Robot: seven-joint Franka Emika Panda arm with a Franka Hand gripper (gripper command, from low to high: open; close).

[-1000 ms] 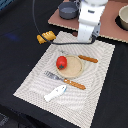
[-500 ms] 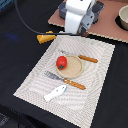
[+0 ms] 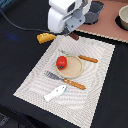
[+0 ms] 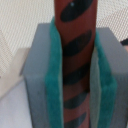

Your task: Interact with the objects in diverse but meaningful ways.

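Note:
In the wrist view a dark red-brown sausage (image 4: pixel 75 25) with black stripes is clamped between the green pads (image 4: pixel 52 80) of my gripper (image 4: pixel 75 70), which is shut on it. In the exterior view the gripper (image 3: pixel 73 33) hangs above the far edge of the striped placemat (image 3: pixel 100 75), with the sausage's end (image 3: pixel 75 36) poking out below it. A red tomato (image 3: pixel 61 62) rests on a round wooden plate (image 3: pixel 76 67). The white fish (image 3: pixel 55 92) lies at the mat's near edge. The yellow-orange bread block (image 3: pixel 46 37) sits on the dark table at the exterior view's left of the gripper.
An orange-handled knife (image 3: pixel 88 59) lies across the plate's far side and an orange-handled fork (image 3: pixel 66 80) along its near side. A dark pot (image 3: pixel 95 12) and a cream bowl (image 3: pixel 123 17) stand at the back on the exterior view's right, on a pinkish surface.
The arm has shifted toward the exterior view's left and looks larger in that view. The tomato, fish, bread and cutlery have not moved.

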